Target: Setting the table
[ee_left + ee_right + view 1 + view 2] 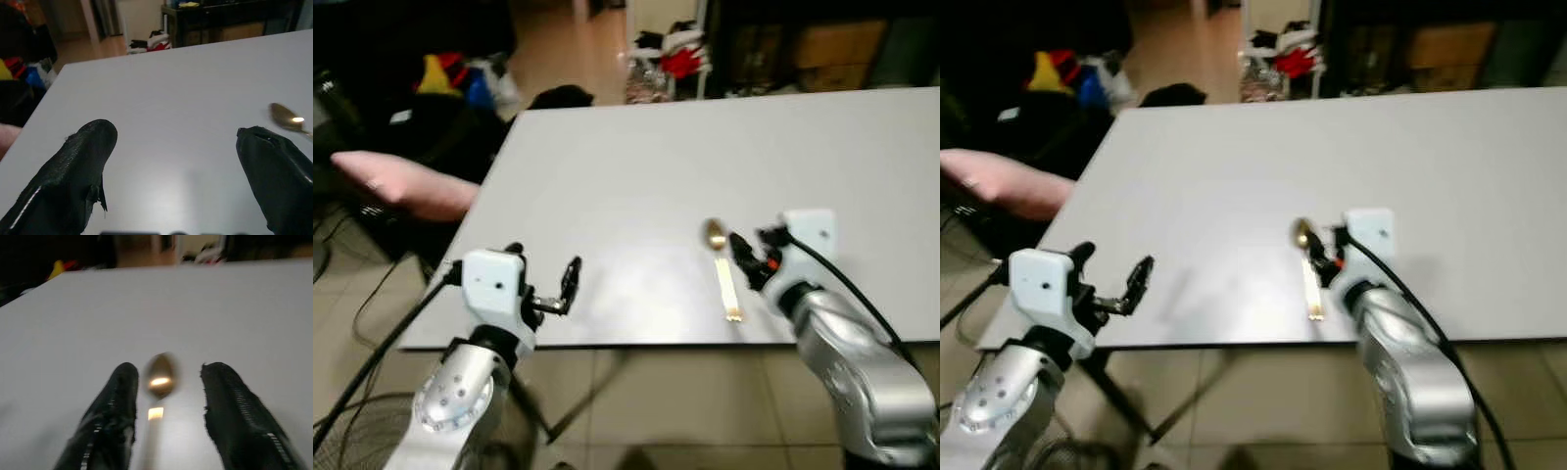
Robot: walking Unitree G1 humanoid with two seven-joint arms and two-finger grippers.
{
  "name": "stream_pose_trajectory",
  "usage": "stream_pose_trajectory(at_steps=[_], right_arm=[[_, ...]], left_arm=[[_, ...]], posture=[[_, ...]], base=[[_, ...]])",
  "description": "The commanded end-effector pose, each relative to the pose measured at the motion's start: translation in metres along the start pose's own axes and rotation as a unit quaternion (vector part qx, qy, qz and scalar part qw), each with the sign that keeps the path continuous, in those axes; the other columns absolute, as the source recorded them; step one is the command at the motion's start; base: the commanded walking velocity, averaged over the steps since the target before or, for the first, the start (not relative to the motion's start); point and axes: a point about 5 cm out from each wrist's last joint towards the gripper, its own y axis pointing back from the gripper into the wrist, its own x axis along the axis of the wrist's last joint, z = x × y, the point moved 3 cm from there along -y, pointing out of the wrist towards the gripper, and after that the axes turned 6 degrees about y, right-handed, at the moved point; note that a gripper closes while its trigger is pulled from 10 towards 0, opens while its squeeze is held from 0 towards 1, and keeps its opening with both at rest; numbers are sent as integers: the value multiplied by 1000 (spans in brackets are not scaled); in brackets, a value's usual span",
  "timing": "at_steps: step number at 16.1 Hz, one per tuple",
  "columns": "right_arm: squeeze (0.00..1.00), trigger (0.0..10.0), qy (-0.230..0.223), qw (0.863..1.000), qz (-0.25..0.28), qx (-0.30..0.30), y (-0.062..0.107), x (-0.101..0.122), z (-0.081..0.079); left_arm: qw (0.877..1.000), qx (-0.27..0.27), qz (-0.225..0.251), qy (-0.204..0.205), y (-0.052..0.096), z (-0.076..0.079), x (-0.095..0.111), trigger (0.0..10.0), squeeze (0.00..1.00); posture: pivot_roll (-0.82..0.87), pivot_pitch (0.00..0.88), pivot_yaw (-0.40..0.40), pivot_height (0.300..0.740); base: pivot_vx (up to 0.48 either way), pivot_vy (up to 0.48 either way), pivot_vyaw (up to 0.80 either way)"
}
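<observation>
Only a gold spoon (724, 269) lay low and centre on the white table (705, 166) — right gripper (168, 382) spread well above the table, left gripper (176, 161) spread — most settings remained.

A pale grey worktop (636, 176) fills the middle and right of the frame, its near edge running across the lower part, and on it, right of centre near that edge, lies a gold spoon (723, 271) with its bowl toward the far side and its handle toward the near edge.
</observation>
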Motion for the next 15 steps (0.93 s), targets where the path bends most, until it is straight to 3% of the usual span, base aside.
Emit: stream_pose_trajectory(at_steps=[1, 6, 10, 15], right_arm=[[1000, 10000, 8, 999, 37, 25, 0, 12, -11], [1000, 10000, 15, 999, 28, 8, 4, 2, -6], [1000, 10000, 2, 998, 37, 59, 6, -1, -17], [1000, 10000, 10, 996, 33, 80, 9, -6, -24]], left_arm=[[1000, 20, -11, -18, 3, -8, -3, 10000, 0], [998, 47, 3, -33, 6, -16, 1, 10000, 0], [998, 45, 2, -37, 9, -14, 0, 10000, 0], [998, 46, -3, -41, 13, -13, -3, 10000, 0]], posture=[[-81, 3, 100, 740], [-72, 17, 94, 740], [-64, 22, 90, 740], [-59, 23, 86, 740]], base=[[0, -480, 0], [0, -480, 0], [0, -480, 0], [0, -480, 0]])
